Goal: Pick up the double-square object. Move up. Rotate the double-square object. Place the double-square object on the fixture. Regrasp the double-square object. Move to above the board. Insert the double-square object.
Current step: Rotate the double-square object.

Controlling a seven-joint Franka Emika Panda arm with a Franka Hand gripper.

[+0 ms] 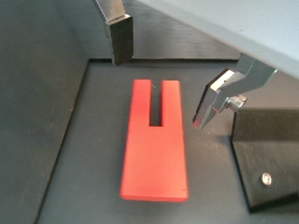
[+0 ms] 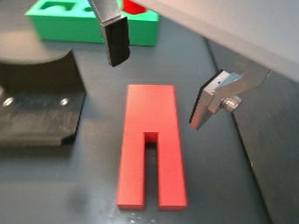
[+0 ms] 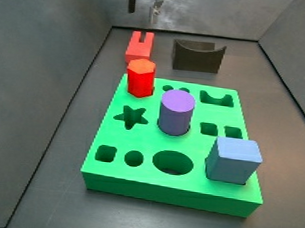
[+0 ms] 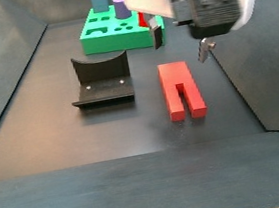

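Note:
The double-square object (image 1: 156, 144) is a long red block with a slot cut in from one end. It lies flat on the dark floor and shows in both wrist views (image 2: 152, 144) and both side views (image 3: 139, 45) (image 4: 181, 89). My gripper (image 1: 163, 77) hovers above it, open and empty, with one finger (image 2: 114, 39) on each side and well clear of the block. It also shows in both side views (image 3: 145, 5) (image 4: 181, 43). The dark fixture (image 4: 102, 79) stands beside the block. The green board (image 3: 180, 139) lies beyond it.
On the board stand a red hexagonal prism (image 3: 141, 77), a purple cylinder (image 3: 177, 113) and a blue cube (image 3: 236, 160). Sloping grey walls (image 3: 65, 68) enclose the floor on all sides. The fixture's base plate (image 2: 41, 105) lies close beside the block.

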